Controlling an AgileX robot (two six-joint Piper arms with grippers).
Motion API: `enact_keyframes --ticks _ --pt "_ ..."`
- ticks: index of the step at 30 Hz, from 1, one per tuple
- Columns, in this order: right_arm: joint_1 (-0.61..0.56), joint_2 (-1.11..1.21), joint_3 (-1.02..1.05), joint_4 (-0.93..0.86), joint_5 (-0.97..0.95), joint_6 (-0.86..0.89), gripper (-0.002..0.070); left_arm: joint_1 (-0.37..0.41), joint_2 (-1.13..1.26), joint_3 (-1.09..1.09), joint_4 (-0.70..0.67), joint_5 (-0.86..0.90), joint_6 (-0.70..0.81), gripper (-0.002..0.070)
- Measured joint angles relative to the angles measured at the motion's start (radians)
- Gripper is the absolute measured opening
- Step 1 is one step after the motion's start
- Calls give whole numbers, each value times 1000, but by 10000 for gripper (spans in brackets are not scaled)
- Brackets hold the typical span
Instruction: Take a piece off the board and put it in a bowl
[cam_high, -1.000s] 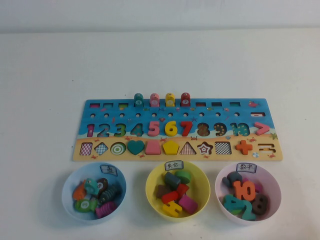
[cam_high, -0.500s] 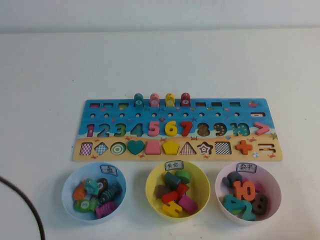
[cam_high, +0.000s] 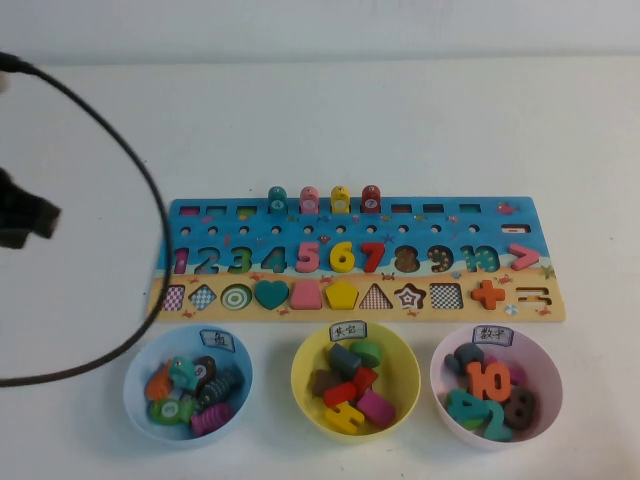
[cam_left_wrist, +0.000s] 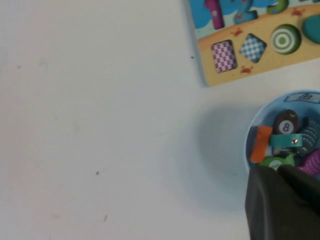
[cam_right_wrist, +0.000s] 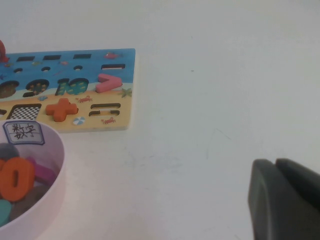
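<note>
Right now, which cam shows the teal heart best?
High view: the heart sits whole in its slot on the board. Left wrist view catches only its edge; right wrist view misses it. Left tool hangs by the blue bowl; right tool off the board.

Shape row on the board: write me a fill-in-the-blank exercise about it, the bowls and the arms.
1. On the board, the dark-teal heart sits directly left of the pink ____.
2. The bowl nearest the heart is the ____ bowl.
3. The left gripper hangs left of the light-____ bowl.
4. The right gripper hangs over bare ____, beside the pale-pink bowl.

Missing words: trapezoid; yellow; blue; table
</note>
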Motion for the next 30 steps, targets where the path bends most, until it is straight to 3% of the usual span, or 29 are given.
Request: enact_keyframes --ticks 8,13,17,24,28,30 --pt "0 0 0 0 0 0 -17 -225 274 -119 18 0 -31 -5" --pt "0 0 0 0 0 0 -17 -305 439 -220 22 0 -18 -5" --pt "0 0 0 0 0 0 -17 -340 537 -287 61 -6 86 -4" --pt "0 0 0 2 0 0 -17 -391 618 -304 213 -10 409 4" --pt "0 0 0 2 0 0 -17 -396 647 -304 218 -10 490 84" --pt "0 0 0 2 0 0 -17 -396 669 -304 192 -19 561 193"
